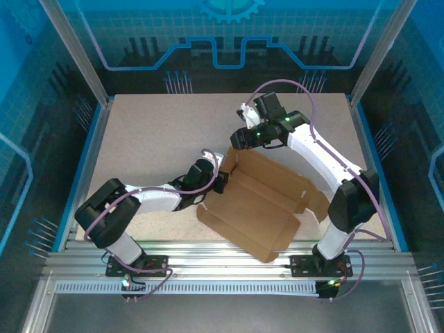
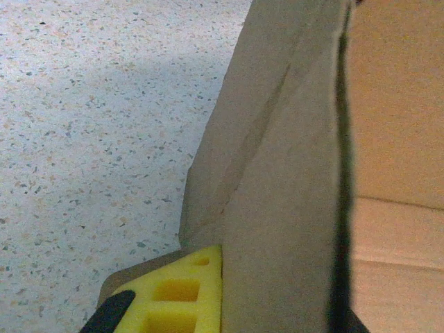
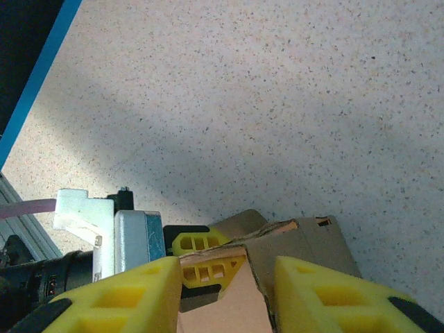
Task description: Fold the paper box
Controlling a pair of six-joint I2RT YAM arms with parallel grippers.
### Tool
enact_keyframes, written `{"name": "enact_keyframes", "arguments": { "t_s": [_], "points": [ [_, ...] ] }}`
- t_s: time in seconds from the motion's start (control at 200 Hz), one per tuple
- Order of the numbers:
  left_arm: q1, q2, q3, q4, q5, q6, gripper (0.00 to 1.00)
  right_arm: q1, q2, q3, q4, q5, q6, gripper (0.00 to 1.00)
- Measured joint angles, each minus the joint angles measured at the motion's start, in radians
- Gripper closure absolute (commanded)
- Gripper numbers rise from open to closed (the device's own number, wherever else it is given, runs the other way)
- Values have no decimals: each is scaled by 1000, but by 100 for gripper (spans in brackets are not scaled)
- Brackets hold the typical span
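The paper box point(image 1: 257, 208) is brown cardboard, lying half-folded mid-table with its left wall and a back corner flap raised. My left gripper point(image 1: 219, 179) is shut on that upright left wall. In the left wrist view the wall point(image 2: 284, 208) runs between the jaws of the left gripper point(image 2: 277, 291), with one yellow finger point(image 2: 177, 298) pressed to its outer face. My right gripper point(image 1: 234, 141) hovers over the same corner. It stands open, and the right gripper point(image 3: 225, 270) is above the flap's top edge point(image 3: 291, 239). The left gripper's yellow fingertips point(image 3: 201, 243) clamp the cardboard just below.
The speckled table point(image 1: 159, 139) stretches bare to the left and back of the box. Blue rails edge both sides, and the aluminium frame point(image 1: 222, 250) runs along the near edge, where the box's front corner overhangs it. The right arm's links point(image 1: 326, 159) arch over the box's right side.
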Motion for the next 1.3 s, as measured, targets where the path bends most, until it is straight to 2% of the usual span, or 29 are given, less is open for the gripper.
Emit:
{"name": "enact_keyframes", "arguments": {
  "t_s": [0.18,0.33,0.49,0.64,1.011,1.301],
  "points": [
    [0,0,3,-6,-3,0,92,0,-8,-40,42,-27,6,70],
    [0,0,3,-7,-3,0,91,0,-12,-81,77,-55,26,85],
    [-2,0,3,-6,-5,0,92,-3,-17,-126,120,-101,52,89],
    [-5,0,3,-6,-11,1,92,-8,-23,-150,166,-141,82,100],
    [-8,0,3,-6,-19,4,92,-31,-23,-198,248,-208,137,100],
    [-13,0,3,-6,-20,5,92,-76,-23,-298,370,-302,250,100]
  ]
}}
